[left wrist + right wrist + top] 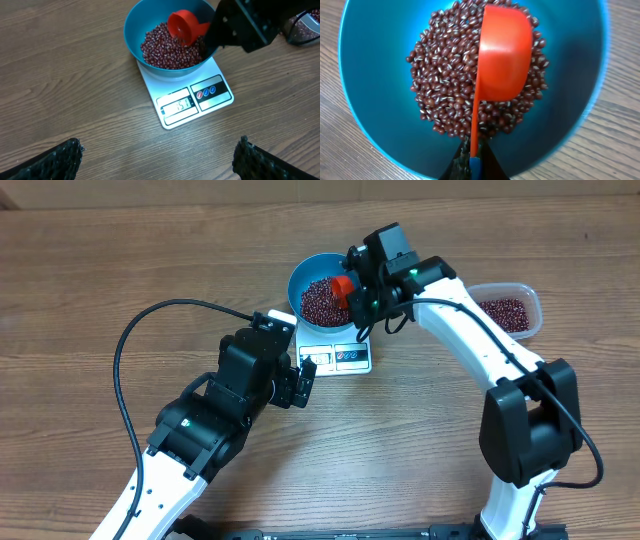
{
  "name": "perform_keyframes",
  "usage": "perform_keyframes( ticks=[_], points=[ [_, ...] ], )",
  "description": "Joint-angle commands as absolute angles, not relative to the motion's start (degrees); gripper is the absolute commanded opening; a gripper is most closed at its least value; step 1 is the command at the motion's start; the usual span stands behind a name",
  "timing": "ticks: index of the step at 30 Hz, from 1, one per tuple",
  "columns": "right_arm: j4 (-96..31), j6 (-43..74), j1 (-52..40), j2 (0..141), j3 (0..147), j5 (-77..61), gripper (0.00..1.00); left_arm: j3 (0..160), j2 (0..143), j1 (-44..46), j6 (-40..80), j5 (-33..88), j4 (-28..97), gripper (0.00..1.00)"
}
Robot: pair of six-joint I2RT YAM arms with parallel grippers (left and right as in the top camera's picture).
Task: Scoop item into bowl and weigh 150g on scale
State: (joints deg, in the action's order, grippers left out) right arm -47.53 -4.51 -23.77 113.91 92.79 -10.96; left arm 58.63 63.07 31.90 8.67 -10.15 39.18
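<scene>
A blue bowl [300, 280] [132, 30] [365, 125] heaped with red beans [318, 302] [165, 50] [445, 85] stands on a white scale [345, 358] [192, 102]. The scale's display [179, 104] reads about 151. My right gripper [358, 300] [472, 157] is shut on the handle of a red scoop [342, 287] [182, 27] [502, 55], which is turned on its side over the beans inside the bowl. My left gripper [305, 380] [157, 160] hovers open over bare table just in front of the scale, holding nothing.
A clear plastic tub [508, 310] [302, 30] with more red beans sits on the table right of the scale, behind the right arm. A black cable [150, 330] loops over the table at the left.
</scene>
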Motion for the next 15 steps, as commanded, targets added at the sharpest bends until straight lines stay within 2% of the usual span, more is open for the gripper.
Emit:
perform_keyframes(
  ticks=[1,15],
  points=[
    [-47.2,-4.8,-25.1,114.1,94.2,-10.5,0.03,58.5,63.4,32.2,8.8,-10.9,39.0,1.00],
    [-47.9,-4.6,-25.0,110.1,94.3,-10.5,0.03,58.5,63.4,32.2,8.8,-10.9,39.0,0.99]
  ],
)
